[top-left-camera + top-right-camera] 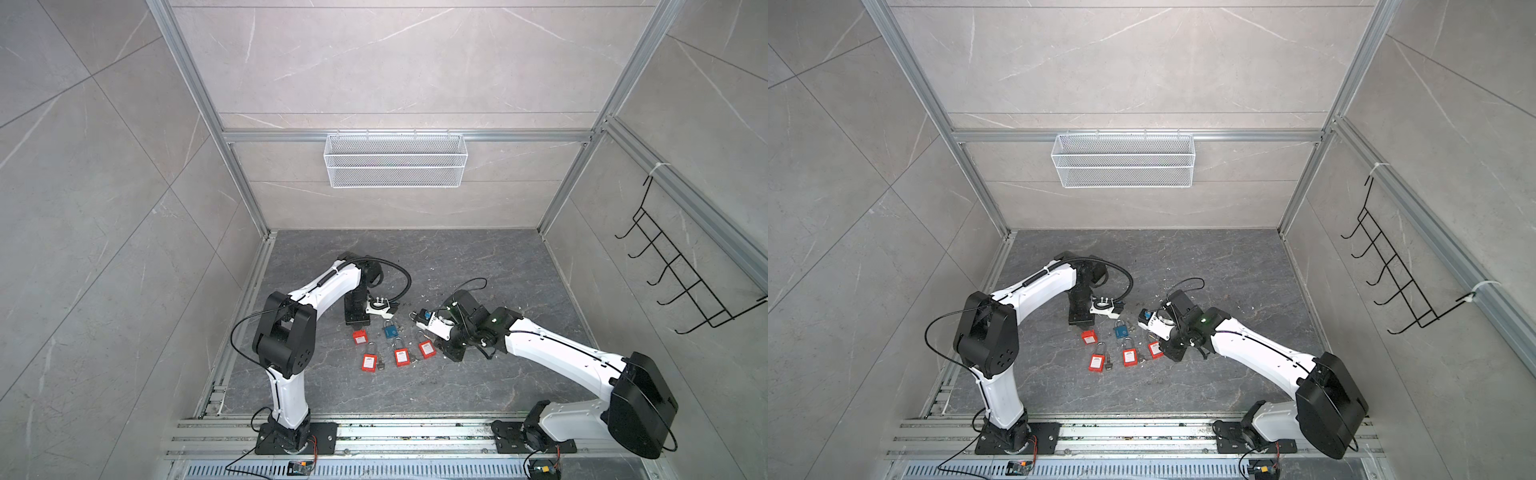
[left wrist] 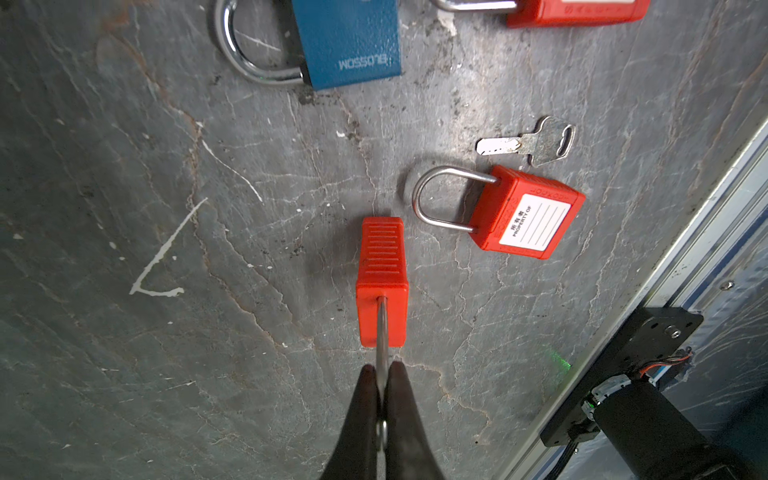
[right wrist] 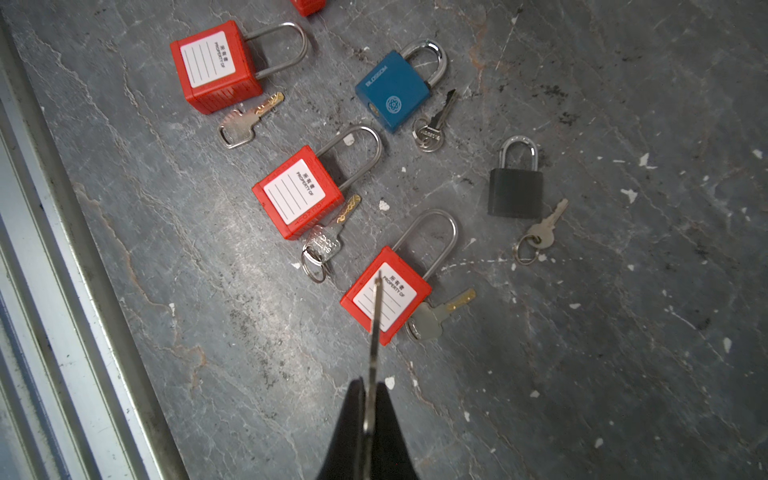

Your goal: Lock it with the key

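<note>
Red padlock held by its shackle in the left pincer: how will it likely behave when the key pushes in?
The red padlock probably pivots: the left pincer pinches only its thin, smooth shackle. Its ribbed plastic body looks rigid, unlikely to deform.

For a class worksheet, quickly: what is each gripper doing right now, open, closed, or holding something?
Left gripper: closed, holding a red padlock by its shackle.
Right gripper: closed, holding a key, seen edge-on.
</note>
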`<state>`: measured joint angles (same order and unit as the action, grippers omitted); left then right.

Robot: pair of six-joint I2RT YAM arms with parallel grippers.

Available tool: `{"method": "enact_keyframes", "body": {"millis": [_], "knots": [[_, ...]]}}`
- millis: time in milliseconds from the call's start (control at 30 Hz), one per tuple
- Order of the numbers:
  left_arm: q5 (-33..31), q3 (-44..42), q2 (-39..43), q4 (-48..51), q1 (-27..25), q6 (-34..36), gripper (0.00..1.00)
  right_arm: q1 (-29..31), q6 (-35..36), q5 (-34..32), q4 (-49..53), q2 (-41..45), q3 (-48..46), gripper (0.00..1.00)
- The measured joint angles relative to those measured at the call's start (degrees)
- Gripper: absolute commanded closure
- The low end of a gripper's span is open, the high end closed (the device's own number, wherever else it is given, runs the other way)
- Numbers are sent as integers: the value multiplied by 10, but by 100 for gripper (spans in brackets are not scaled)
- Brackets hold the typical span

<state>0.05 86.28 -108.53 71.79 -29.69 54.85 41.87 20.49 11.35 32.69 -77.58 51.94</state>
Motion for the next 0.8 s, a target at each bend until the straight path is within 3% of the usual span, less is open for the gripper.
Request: {"method": "enact_keyframes", "body": {"millis": [67,167,300,800], "knots": [[0,9,-7,3,-2,0,100,0,0,0,0,-2,0,100],[-6,21,-18,7,-3,0,86,0,-4,2,0,-7,0,100],[-18,39,-40,3,-3,-2,79,0,-9,6,0,-9,0,100],[-26,89,-81,-47,43,-15,69,0,-98,22,-8,-42,19,100]]}}
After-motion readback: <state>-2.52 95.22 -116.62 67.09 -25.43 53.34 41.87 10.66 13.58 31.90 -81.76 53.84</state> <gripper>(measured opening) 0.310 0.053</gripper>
